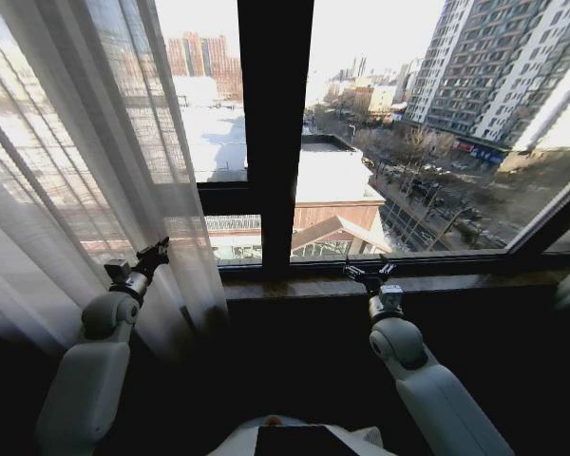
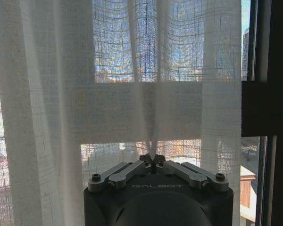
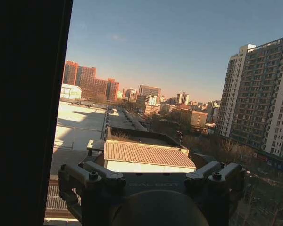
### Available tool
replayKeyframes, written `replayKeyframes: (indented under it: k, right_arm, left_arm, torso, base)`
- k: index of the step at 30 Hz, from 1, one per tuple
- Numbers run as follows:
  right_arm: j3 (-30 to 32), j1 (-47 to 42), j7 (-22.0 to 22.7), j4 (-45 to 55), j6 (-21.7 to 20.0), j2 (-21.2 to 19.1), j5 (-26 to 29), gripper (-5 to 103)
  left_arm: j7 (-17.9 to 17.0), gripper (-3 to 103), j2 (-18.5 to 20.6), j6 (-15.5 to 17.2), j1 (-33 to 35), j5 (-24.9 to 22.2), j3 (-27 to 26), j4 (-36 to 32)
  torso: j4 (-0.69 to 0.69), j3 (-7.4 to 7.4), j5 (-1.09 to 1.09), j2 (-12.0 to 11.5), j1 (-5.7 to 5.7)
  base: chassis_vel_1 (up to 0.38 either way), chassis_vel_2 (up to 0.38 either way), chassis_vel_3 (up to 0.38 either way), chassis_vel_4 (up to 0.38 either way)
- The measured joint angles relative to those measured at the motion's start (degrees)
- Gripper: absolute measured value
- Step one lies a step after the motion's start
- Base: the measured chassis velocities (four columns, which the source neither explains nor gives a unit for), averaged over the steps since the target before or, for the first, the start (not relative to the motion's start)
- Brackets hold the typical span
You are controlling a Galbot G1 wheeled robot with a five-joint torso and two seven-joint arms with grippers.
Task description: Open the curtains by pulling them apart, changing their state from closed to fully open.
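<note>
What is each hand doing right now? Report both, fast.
Left hand: shut on a fold of the sheer white pleated fabric curtain.
Right hand: open, holding nothing, raised before the bare window glass.

"GALBOT" in pale capitals on dark housing of left gripper [image 2: 153, 157], below its fingers. Same word, fainter, on right gripper. No other readable text.
</note>
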Motion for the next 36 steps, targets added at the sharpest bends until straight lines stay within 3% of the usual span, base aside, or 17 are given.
replayKeyframes:
  k: [22, 36]
  right_arm:
    - [-0.2, 0.0, -0.6, 0.0, -0.2, 0.2, -1.5, 100]
    - [-0.4, 0.1, -0.8, 0.0, -0.1, 0.9, -1.5, 100]
  left_arm:
    - [-0.1, 0, 0.5, 0.3, 0.4, -0.4, -0.6, -1.2]
    - [-0.2, 0, 0.5, 0.3, 1.8, -0.6, -1.5, -2.5]
  torso:
    - [-0.01, 0.0, 0.01, 0.0, 0.0]
    - [0.0, 0.0, 0.0, 0.0, 0.0]
  base:
    - [0.02, 0.022, -0.022, -0.021]
    - [0.252, 0.247, -0.25, -0.25]
